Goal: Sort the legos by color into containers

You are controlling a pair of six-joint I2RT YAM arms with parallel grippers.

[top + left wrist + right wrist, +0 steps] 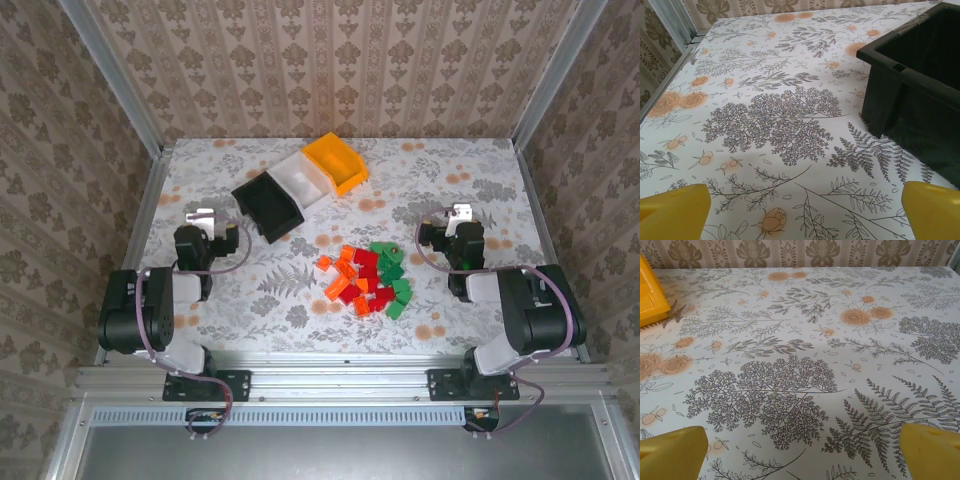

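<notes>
Bright, even, diffuse light in all views.
A faint, soft shadow edges the black bin, whose inside is dark. The near yellow fingertips look slightly blurred, and the table print is sharp.

Probably a lab's robot test booth: a metal frame encloses a flower-patterned table, wallpaper-printed panels serve as walls, and a left arm and right arm sit bolted to a rail.
</notes>
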